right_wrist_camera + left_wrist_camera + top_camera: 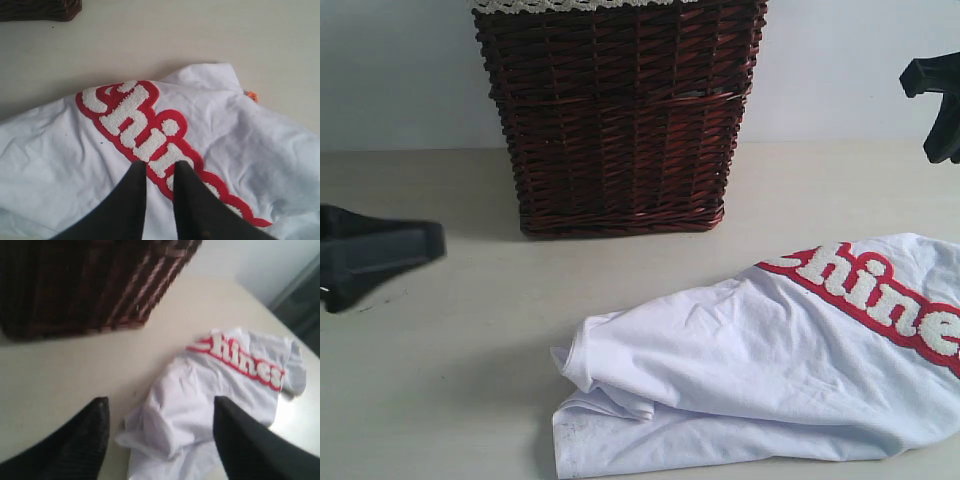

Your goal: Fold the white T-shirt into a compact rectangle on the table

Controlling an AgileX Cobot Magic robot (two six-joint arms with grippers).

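Observation:
The white T-shirt (770, 370) lies crumpled on the table (440, 380) at the front right, its red "Chinese" band (880, 295) facing up. One bunched end (165, 425) points left. My left gripper (380, 255) hovers at the left edge, apart from the shirt; in the left wrist view the left gripper (161, 402) is open wide, the bunched end showing between its fingers. My right gripper (935, 100) hangs high at the right. Seen from the right wrist, the right gripper (161, 166) is above the lettering (130, 120), fingers a narrow gap apart, holding nothing.
A dark red-brown wicker basket (620, 120) with a lace-trimmed liner (570, 5) stands at the back middle, against the pale wall. Bare table lies between the basket and the shirt. A small orange tag (251, 95) shows at the shirt's edge.

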